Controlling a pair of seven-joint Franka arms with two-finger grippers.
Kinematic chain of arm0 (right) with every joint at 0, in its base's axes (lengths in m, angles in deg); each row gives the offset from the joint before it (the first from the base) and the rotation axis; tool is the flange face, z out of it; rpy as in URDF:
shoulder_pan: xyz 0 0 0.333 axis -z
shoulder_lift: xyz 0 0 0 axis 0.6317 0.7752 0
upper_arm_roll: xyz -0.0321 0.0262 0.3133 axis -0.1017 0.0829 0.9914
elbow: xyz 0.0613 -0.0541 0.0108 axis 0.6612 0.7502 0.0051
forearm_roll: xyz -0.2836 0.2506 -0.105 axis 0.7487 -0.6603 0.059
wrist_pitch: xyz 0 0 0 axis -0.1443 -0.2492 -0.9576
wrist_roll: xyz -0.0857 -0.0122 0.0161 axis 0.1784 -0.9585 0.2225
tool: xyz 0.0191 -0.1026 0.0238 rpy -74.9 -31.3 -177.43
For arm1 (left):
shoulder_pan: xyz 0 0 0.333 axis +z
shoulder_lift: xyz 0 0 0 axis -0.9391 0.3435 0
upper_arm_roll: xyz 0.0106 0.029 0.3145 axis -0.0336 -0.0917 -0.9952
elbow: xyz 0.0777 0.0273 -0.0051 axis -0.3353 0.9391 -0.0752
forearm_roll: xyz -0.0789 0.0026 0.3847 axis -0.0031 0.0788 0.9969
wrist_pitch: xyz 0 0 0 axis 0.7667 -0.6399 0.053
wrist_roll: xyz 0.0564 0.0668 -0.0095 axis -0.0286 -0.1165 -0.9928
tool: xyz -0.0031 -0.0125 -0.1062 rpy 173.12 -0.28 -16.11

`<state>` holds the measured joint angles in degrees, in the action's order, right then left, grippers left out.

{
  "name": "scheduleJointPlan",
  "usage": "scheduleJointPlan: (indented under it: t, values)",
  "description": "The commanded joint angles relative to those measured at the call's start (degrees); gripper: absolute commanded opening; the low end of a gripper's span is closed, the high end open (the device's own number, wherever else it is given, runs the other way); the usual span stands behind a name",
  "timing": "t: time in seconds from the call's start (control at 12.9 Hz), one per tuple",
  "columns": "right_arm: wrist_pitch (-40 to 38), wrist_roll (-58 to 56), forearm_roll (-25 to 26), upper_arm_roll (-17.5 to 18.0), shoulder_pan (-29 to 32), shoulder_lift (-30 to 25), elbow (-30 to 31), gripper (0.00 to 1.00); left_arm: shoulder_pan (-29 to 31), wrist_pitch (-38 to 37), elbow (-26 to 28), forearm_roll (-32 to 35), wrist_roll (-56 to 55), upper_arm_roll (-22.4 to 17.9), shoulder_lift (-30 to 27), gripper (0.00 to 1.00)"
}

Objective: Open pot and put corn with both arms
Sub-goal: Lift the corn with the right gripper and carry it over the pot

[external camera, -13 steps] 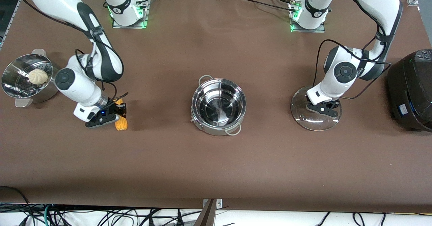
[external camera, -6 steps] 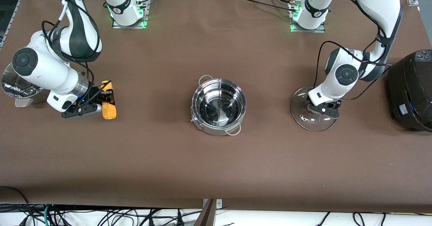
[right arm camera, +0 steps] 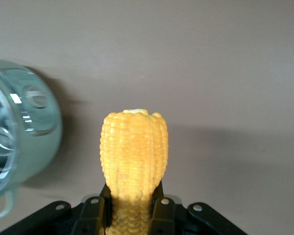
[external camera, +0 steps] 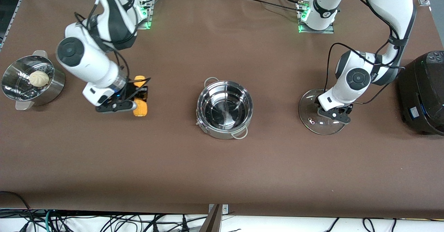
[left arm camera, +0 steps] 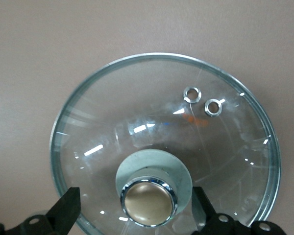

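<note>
Between the right hand's (external camera: pixel 138 97) clamped fingers, the corn (external camera: pixel 140 96), raised above the table (external camera: pixel 222 162).

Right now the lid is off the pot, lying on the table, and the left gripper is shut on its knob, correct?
Not quite: the left gripper is open, fingers apart either side of the knob, as the left wrist view shows. The lid is indeed off the pot, on the table.

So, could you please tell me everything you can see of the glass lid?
The glass lid is a clear round dome with a thin metal rim, two small ringed vent holes and a shiny round knob on a pale collar. It lies flat on the brown table, knob up, off the pot and toward the left arm's end. The left hand is over it, fingers open either side of the knob.
</note>
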<state>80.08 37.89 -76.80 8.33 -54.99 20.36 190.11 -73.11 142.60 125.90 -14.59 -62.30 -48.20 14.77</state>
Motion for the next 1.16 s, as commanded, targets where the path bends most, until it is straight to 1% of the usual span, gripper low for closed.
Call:
scheduleJointPlan:
  t: [0.0, 0.08, 0.23, 0.39, 0.47, 0.62, 0.78, 0.85, 1.01, 1.09]
  values:
    - [-2.85, 9.84, 2.96, -0.12, -5.35, 0.8, -4.05, 0.11, -0.05, -7.2, -2.9, -0.65, 0.67, 1.92, -2.17, 1.0]
    - [-2.85, 13.53, 3.58, -0.12, -7.72, 1.24, -4.85, 0.11, 0.3, -11.23, -4.82, -3.19, 0.75, 2.89, -2.35, 1.0]
    - [-2.93, 20.65, 5.86, -0.12, -12.2, 3.95, -8.0, 0.11, 0.31, -19.06, -8.6, -7.41, 0.76, 2.9, -4.02, 1.0]
    - [-2.93, 25.67, 6.48, -0.2, -15.55, 6.94, -11.17, 0.11, 0.57, -27.57, -12.99, -12.77, 0.84, 2.9, -5.33, 1.0]
    - [-2.93, 27.69, 6.48, -0.2, -16.78, 8.43, -12.49, 0.11, 0.57, -32.66, -15.97, -14.01, 0.84, 2.82, -6.65, 1.0]
    - [-2.93, 32.79, 6.39, -0.2, -19.59, 11.51, -16.61, 0.1, 0.57, -41.46, -23.44, -14.11, 0.76, 2.64, -6.57, 1.0]
    - [-2.85, 37.71, 6.39, -0.2, -21.7, 15.2, -20.13, 0.1, 0.57, -45.44, -26.8, -14.2, 0.76, 2.73, -7.01, 1.0]
    - [-2.85, 38.78, 6.48, -0.29, -22.76, 17.3, -22.58, 0.1, 0.57, -48.51, -29.43, -14.2, 0.76, 2.73, -8.06, 1.0]
    - [-2.85, 40.71, 7.79, -0.38, -24.08, 21.35, -26.81, 0.1, 0.57, -55.62, -36.88, -14.2, 0.75, 2.73, -8.33, 1.0]
    - [-2.24, 40.81, 8.32, -0.38, -24.09, 22.67, -27.78, 0.1, 0.66, -57.66, -40.32, -14.29, 0.84, 2.64, -8.33, 1.0]
